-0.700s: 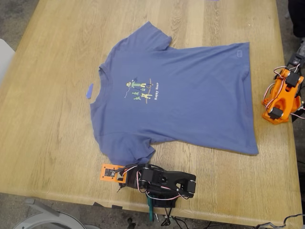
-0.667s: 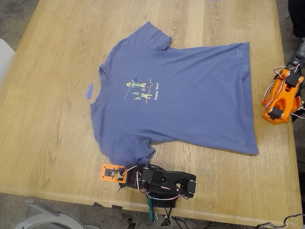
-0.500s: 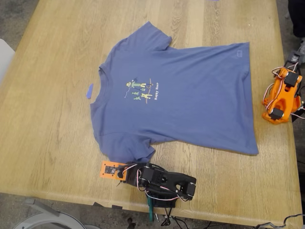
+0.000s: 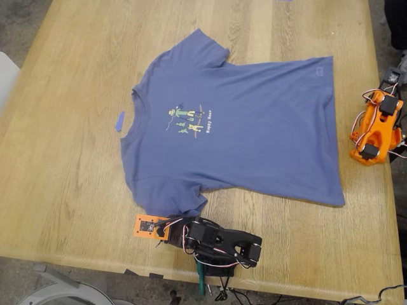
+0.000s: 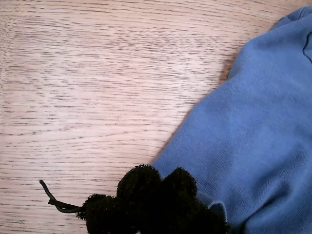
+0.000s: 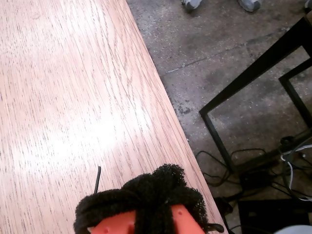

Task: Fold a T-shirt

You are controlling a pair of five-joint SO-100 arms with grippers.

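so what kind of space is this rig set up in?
Probably a workshop or lab, not a home: a wooden table carrying two small arms, bare concrete floor, cables loose on it beside black metal frames. A T-shirt lies flat on the table.

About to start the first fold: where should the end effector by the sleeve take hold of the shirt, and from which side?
Probably the hem of the near sleeve, coming in from the table edge where my first end effector sits. The shirt lies flat and spread on the table, so only edges offer a pinch, and that sleeve's edge is closest to it.
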